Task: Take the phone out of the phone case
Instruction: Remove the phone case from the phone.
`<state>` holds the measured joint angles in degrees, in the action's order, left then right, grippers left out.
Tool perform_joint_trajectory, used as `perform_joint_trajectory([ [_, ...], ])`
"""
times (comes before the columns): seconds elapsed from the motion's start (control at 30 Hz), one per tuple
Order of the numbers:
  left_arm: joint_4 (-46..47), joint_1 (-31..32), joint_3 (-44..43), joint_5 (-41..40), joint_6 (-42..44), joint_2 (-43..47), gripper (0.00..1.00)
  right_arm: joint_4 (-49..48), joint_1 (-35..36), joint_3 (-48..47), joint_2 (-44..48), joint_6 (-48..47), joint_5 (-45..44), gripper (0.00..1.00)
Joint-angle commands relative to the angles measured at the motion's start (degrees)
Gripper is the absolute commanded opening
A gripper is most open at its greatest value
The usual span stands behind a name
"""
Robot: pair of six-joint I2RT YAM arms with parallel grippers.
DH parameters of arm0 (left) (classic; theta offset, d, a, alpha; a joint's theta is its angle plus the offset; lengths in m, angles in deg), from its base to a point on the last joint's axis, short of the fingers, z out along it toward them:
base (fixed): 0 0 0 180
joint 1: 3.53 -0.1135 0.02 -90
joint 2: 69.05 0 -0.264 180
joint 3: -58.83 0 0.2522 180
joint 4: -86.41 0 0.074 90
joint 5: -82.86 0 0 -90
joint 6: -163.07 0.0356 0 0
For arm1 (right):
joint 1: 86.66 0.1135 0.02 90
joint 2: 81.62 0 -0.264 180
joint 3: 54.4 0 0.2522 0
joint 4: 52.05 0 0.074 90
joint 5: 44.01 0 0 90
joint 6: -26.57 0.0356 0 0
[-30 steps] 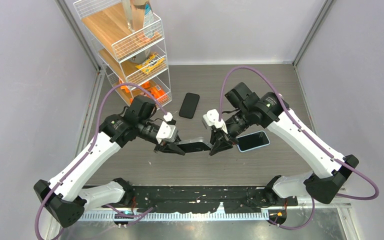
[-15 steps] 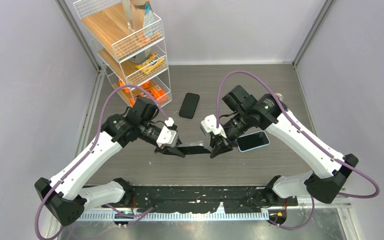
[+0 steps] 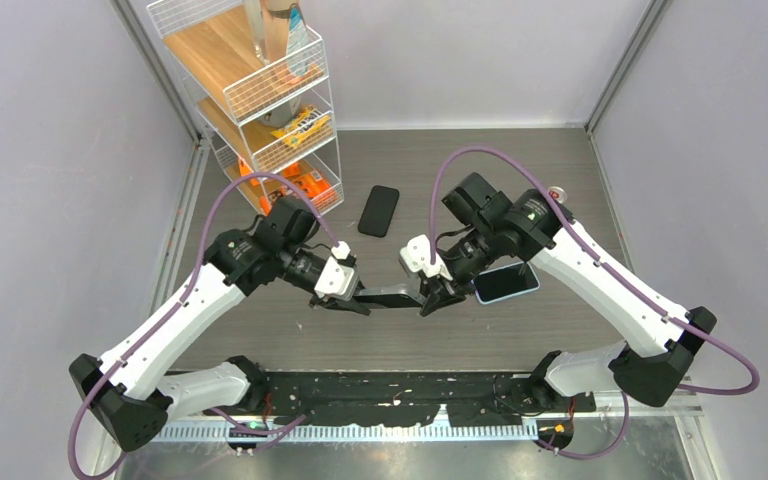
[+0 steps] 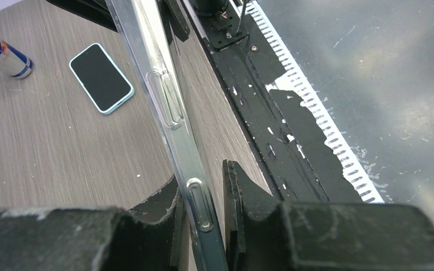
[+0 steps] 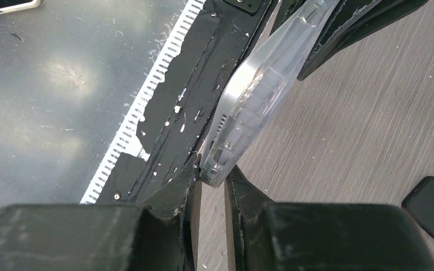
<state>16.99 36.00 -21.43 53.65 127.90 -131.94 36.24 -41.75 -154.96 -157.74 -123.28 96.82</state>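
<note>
This is a robotics lab test cell. Plain pale walls [image 3: 50,200] and metal corner posts [image 3: 615,70] box in a wood-grain table [image 3: 290,345]. Two white-and-black robot arms [image 3: 175,325] trailing purple cables [image 3: 460,160] are bolted to a black rail [image 3: 390,405] at its near edge. A wire rack [image 3: 280,85] of snack packets stands in the far-left corner.

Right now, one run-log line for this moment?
left hand: shut on cased phone | right hand: shut on its opposite end | state: lifted off table, phone not yet out

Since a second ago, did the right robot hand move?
Yes. The right gripper moved toward the near edge of the table and slightly left, farther from the black phone lying still.
</note>
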Motion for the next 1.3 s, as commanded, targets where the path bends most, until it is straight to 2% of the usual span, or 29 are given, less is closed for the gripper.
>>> perform_joint_trajectory([
  [0.0, -12.79, 4.32, 1.61, 8.26, 6.2, 0.78, 0.0, -8.67, -1.8, -3.44, 1.74, -2.68, -4.75, 0.05],
  [0.63, -14.8, 4.94, 2.51, 8.63, 9.31, 0.69, 0.0, -9.24, -1.5, -3.84, 2.58, -7.73, -7.97, 0.06],
  [1.27, -14.29, 5.12, 2.9, 8.54, 9.53, 0.41, 0.0, -8.87, -0.73, -4.38, 2.76, -8.63, -9.3, 0.11],
])
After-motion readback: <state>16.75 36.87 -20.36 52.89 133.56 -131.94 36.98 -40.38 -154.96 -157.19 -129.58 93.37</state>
